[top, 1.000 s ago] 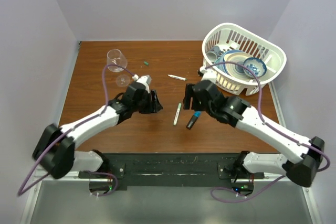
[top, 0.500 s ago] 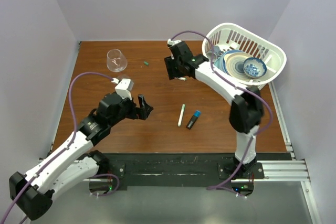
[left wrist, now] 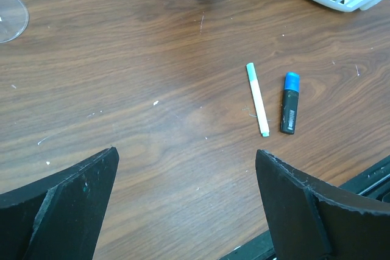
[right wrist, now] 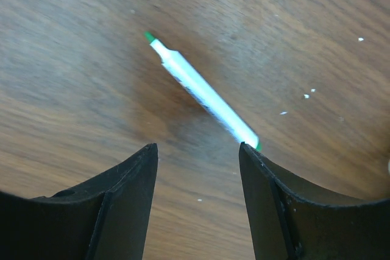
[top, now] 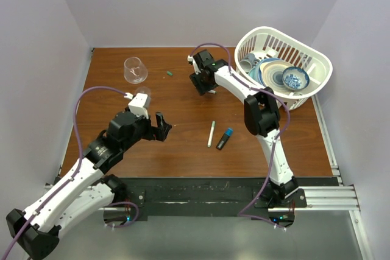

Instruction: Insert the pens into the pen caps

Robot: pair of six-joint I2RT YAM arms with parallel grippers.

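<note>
A white pen (top: 211, 133) and a black marker (top: 223, 140) with a blue cap (top: 228, 131) on its end lie side by side at mid-table; both also show in the left wrist view, the pen (left wrist: 257, 98) and the marker (left wrist: 290, 114). A second white pen (right wrist: 204, 92) with a bare green tip lies farther back, just ahead of my open, empty right gripper (right wrist: 196, 147), which hovers low over it (top: 200, 84). A tiny green cap (top: 169, 73) lies at the back. My left gripper (top: 161, 127) is open and empty, left of the pen and marker.
A wine glass (top: 135, 70) stands at the back left. A white basket (top: 317, 83) of dishes sits at the back right. The table's near edge and a black rail lie just below the left gripper.
The right arm has swung from beside the marker to the far pen and then shifted slightly left. The left arm has risen and moved slightly left.
</note>
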